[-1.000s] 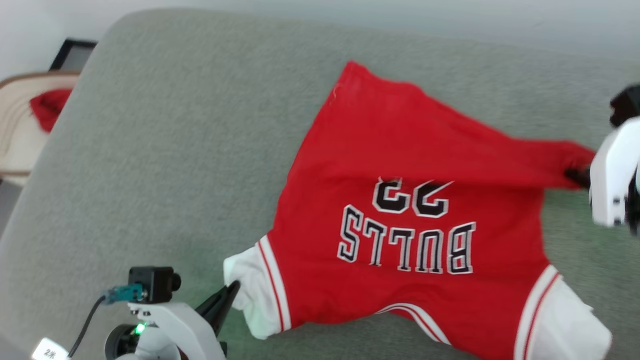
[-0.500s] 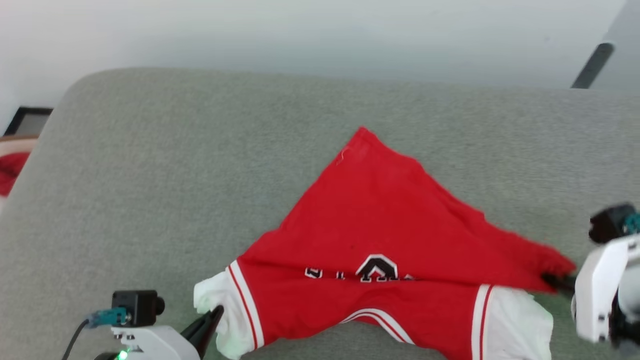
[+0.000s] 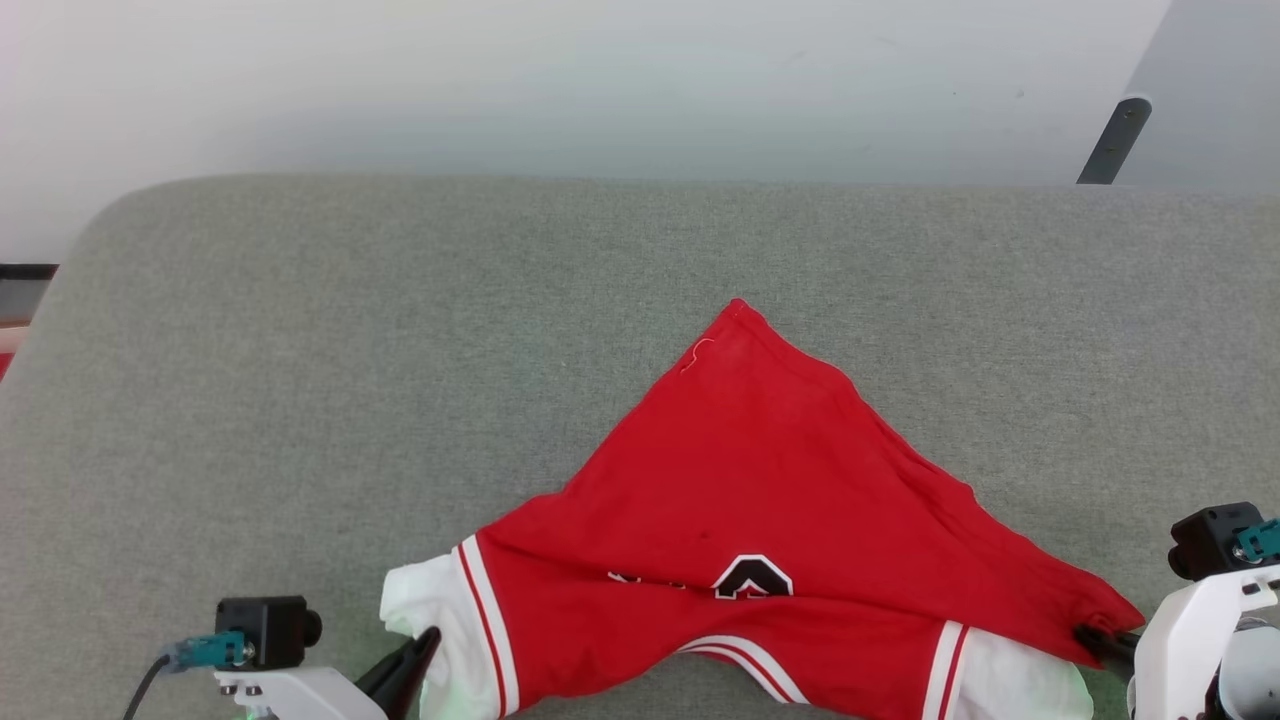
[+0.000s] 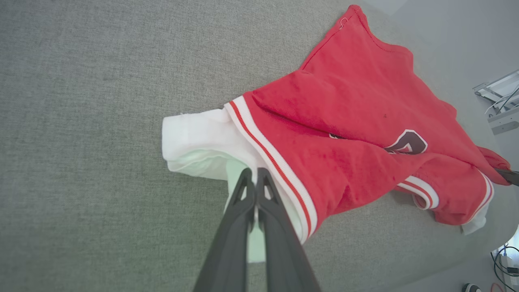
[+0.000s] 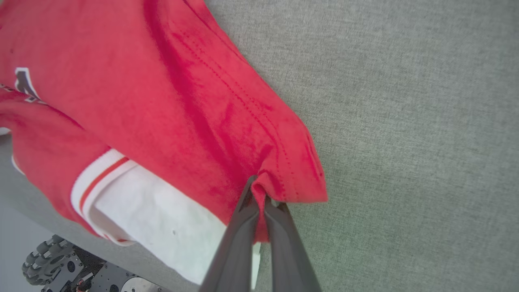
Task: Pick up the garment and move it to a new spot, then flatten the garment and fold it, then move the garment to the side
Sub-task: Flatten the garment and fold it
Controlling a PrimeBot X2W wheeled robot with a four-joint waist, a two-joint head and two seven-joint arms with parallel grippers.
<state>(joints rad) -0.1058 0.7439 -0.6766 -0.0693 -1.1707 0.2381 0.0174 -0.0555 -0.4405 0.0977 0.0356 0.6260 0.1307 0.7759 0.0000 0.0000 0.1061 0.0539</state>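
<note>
1. Two end effectors sit at the bottom of the head view, one at each side. The left end effector (image 3: pixel 428 640) touches a white sleeve (image 3: pixel 440 625), and the right end effector (image 3: pixel 1095 640) meets a red corner. Between them the garment (image 3: pixel 780 480) lies on the grey fabric-covered desk (image 3: pixel 300 400), near its front edge. It is bunched into a rough triangle with its point towards the far side. You can see only a scrap of the black, white-outlined print (image 3: pixel 752 578), along a crease.

2. In the left wrist view, the two dark fingers are pressed together over the white sleeve. They appear to pinch its cloth, and the red body spreads away to the right.

3. In the right wrist view, the fingers are clamped on the hem corner (image 5: pixel 300 162), which puckers at their tips. The second sleeve lies under the red cloth, close to the desk's edge, and the robot's wheels (image 5: pixel 44 259) show below.

4. As for progress, you have the garment down on the desk and gripped at two points, but it looks doubled over and creased, not flat. Spreading it, folding it neatly and moving it aside all seem left to do.
</note>
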